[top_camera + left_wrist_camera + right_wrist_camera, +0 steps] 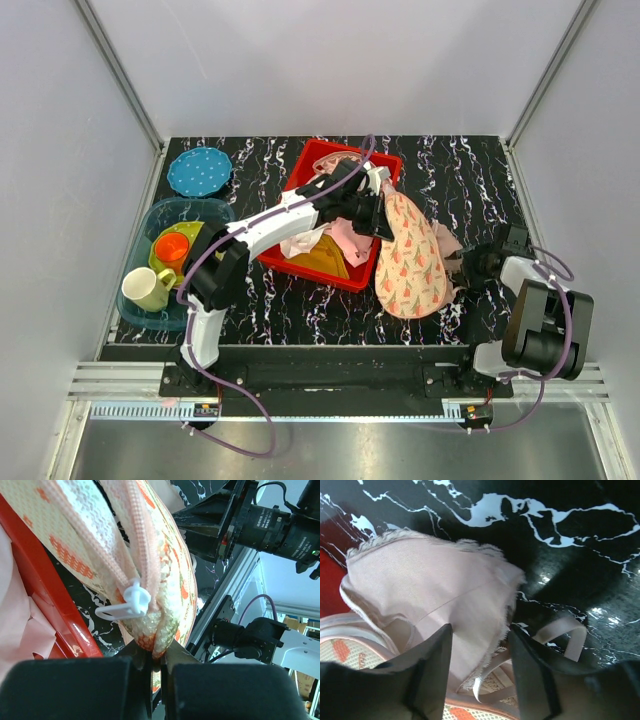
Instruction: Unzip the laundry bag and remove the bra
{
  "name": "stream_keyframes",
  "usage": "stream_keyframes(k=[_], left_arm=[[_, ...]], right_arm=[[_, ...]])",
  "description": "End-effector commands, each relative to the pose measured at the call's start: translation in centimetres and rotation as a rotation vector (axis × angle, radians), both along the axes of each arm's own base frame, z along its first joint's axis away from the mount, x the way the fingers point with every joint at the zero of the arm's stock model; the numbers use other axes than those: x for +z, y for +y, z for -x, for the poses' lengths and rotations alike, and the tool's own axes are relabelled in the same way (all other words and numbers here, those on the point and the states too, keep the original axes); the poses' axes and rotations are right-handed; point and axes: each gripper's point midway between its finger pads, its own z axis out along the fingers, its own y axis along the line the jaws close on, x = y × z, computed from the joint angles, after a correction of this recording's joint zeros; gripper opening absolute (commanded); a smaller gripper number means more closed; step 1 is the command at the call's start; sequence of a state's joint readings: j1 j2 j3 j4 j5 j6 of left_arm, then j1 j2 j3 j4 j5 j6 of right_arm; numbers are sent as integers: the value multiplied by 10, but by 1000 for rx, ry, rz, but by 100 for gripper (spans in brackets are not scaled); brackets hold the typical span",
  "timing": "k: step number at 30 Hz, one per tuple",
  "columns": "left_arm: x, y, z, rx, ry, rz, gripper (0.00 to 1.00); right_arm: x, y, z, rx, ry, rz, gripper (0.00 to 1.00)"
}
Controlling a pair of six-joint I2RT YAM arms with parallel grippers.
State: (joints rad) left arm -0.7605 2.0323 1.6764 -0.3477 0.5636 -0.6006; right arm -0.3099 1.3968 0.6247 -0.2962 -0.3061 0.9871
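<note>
Black pads of the left gripper (pixel 159 662) are seen pressed shut on one end of the laundry bag (pixel 167 580), just under the white zip pull (pixel 131 602). The zip (pixel 142 530) looks open where shown, w/ the rest cut off by the frame. From the ext. cam the bag is held at the right rim of the red bin (pixel 312 160) and trails down onto the marble-print table (pixel 470 170). The right gripper (pixel 477 635) is held w/ jaws partway open, astride the lacy edge of the bra (pixel 430 590). Pad contact can't be made out. Only one cup and a strap (pixel 570 630) are shown; the bra lies on the table at the bag's right edge, partly inside the bag.
</note>
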Motion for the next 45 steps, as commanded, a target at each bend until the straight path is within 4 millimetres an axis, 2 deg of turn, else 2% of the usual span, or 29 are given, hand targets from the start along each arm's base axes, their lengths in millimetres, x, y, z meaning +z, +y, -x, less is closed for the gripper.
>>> stream_keyframes(k=[1,2,3,6,9,11,12,13,14,16,17,19,20,22,23,25,30,31,32,33,34,35,38,39,40,41,42,44,45], left_arm=[[27,-11,-4,-16,-45,67,0],[25,-11,-3,-18,-41,66,0],[25,-11,-3,-17,-39,70,0],[25,-12,-1,-26,-36,74,0],[26,-13,2,-39,-35,78,0],[32,-18,6,-69,-44,109,0],[32,-21,7,-73,-38,120,0],[34,-26,11,-88,-37,132,0],[35,-30,14,-101,-36,139,0],[40,-42,17,-128,-39,157,0],[41,-46,19,-141,-34,166,0],[44,-56,21,-173,-32,176,0],[46,-58,23,-188,-24,185,0],[51,-62,21,-192,-29,198,0],[49,-63,21,-194,-23,197,0],[50,-64,19,-194,-31,201,0],[56,-83,14,-207,-13,245,0],[57,-89,18,-220,-12,250,6],[68,-92,17,-223,-28,253,27],[61,-93,15,-219,-21,234,48],[62,-92,11,-201,-35,221,77],[60,-86,10,-198,-46,192,99],[73,-66,0,-161,-100,163,99],[68,-53,-5,-136,-90,142,99],[87,-41,-9,-111,-123,154,99],[93,-30,-11,-95,-134,152,99],[99,-14,-24,-55,-146,149,99],[114,16,-25,-14,-155,144,99],[118,36,-37,25,-163,140,99]], right_arm=[[-1,-8,-9,-36,-52,34,46],[-4,-8,-7,-32,-48,38,17],[-3,-9,-7,-31,-52,46,2],[12,-12,-5,-26,-80,81,0],[66,-31,-2,-70,-172,224,0],[139,-43,1,-111,-331,341,0],[166,-53,5,-148,-381,409,0],[200,-53,12,-154,-470,455,0],[242,-58,16,-182,-537,506,0],[280,-61,20,-191,-580,546,0],[317,-58,25,-188,-635,562,0],[350,-52,25,-175,-710,559,0],[384,-50,28,-187,-792,571,0],[413,-44,29,-164,-859,575,0],[442,-40,33,-160,-929,589,0],[469,-31,30,-106,-985,590,0],[490,-15,25,-34,-1058,536,0],[489,-14,23,-28,-1063,532,0],[487,-14,22,-25,-1060,528,0],[485,-13,21,-19,-1055,523,0],[481,-13,19,-15,-1049,517,0],[479,-12,19,-9,-1046,515,0],[474,-8,16,17,-1044,496,0],[472,-6,14,29,-1042,485,0],[470,-5,11,36,-1045,475,0],[469,-3,9,49,-1045,465,0],[464,1,4,81,-1038,435,0],[461,7,-2,117,-1031,400,0],[458,11,-4,138,-1027,375,0]])
